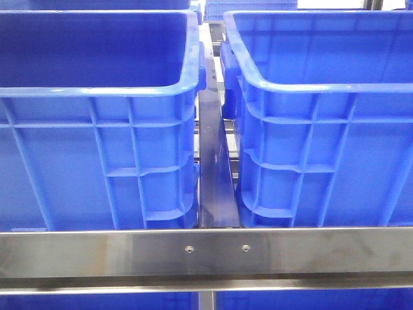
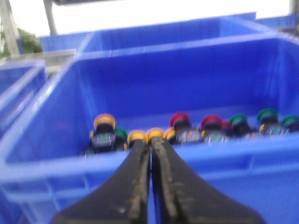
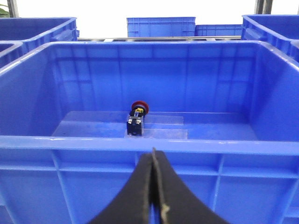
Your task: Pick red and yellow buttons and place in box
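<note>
Front view: two blue bins stand side by side, the left bin and the right bin, parted by a narrow gap with a dark rail running through it. A steel bar crosses in front of both, and neither arm shows here.

Left wrist view: the left gripper, fingers pressed together and holding nothing, sits just outside the near wall of a bin of buttons. That wall stands between the fingers and the buttons. Along the near side, blurred, lie about four yellow buttons, two or three red buttons and about four green buttons; the exact count cannot be told.

Right wrist view: the right gripper, fingers also together and empty, faces the near wall of a box. Inside, one red button rests on a clear sheet on the floor. More blue bins stand behind.
</note>
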You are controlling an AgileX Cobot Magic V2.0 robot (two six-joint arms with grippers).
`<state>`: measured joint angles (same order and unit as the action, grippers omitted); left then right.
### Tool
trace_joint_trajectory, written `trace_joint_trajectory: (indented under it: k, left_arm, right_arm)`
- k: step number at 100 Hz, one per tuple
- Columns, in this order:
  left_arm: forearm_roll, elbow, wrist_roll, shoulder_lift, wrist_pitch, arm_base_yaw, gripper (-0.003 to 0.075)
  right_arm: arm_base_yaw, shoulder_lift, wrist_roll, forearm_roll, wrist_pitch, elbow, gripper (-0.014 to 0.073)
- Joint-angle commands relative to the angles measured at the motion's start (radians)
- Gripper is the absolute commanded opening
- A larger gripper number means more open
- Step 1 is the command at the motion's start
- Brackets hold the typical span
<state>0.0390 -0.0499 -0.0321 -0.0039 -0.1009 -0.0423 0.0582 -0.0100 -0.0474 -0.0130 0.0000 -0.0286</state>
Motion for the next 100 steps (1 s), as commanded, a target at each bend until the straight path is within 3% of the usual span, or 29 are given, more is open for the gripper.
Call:
trace_joint_trajectory:
  k: [1,15,100]
  left_arm:
    - [0.002,0.007,0.023,-0.033,0.101,0.005,-0.0019]
    - [0.002,0.058,0.024,-0.033,0.173,0.005,-0.0019]
    - [0.006,0.057,0.027,-0.033,0.173,0.005,-0.0019]
  right_arm:
    - [0.002,-0.022,-0.003,0.004,-0.084,0.002,-0.0064]
    - [0.002,-0.022,-0.003,0.004,-0.084,0.002,-0.0064]
    - [0.002,-0.022,-0.003,0.004,-0.084,0.002,-0.0064]
